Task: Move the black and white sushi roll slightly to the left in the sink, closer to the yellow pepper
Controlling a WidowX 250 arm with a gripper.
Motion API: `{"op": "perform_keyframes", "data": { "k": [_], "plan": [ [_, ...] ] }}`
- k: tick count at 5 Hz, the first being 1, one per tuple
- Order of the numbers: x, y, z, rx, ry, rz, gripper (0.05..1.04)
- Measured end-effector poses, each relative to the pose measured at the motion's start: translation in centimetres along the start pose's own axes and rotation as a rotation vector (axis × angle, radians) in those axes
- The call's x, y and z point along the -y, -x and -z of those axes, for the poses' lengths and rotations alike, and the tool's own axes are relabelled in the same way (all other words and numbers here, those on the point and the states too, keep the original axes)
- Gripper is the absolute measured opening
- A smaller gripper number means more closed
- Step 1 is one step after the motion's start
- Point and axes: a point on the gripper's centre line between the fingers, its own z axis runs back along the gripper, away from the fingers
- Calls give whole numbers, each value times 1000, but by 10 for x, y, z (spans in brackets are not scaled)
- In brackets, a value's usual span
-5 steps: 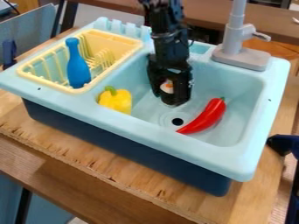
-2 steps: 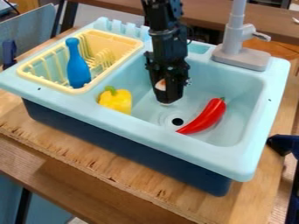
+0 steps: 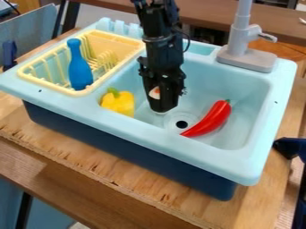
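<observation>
In the camera view, we find the claw (image 3: 159, 106) hanging steeply down into the light-blue toy sink basin (image 3: 239, 96), with its fingers closed on a white toy piece (image 3: 155, 92) bearing an orange-red patch. The piece sits between the fingers, near their tips, in the part of the basin between the yellow toy bell pepper (image 3: 119, 103) and the red toy chili pepper (image 3: 210, 120). The drain hole (image 3: 181, 124) lies near, on the chili side. We cannot tell whether the piece touches the basin floor.

Handling: we judge the piece light and stiff, probably hollow or moulded plastic, with low risk of breakage. Its surface appears smooth, so we rate it moderately slippery; firm, even pressure should suffice. Preferred hold: we grip opposite sides across the middle of the body, where the pads have the most contact, and avoid pinching one end, which could let it pivot.

Orientation: the fingers hide most of the outline. We read the exposed part as roughly upright, with its long axis apparently following the fingers downward. We cannot confirm that axis, nor tell which end is the front.
</observation>
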Motion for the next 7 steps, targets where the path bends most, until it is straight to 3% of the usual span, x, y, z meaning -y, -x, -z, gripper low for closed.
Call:
{"op": "perform_keyframes", "data": {
  "k": [2, 3, 4, 5, 6, 7],
  "plan": [
    [-4, -1, 7, -21, -4, 9, 477],
    [-5, -1, 9, -26, 4, 14, 527],
    [-5, -1, 9, -44, 19, 31, 831],
    [-3, -1, 10, -43, 19, 35, 1010],
    [0, -3, 3, -23, 13, 51, 1006],
    [4, -7, -29, 43, -37, 66, 1001]
  ]
}}
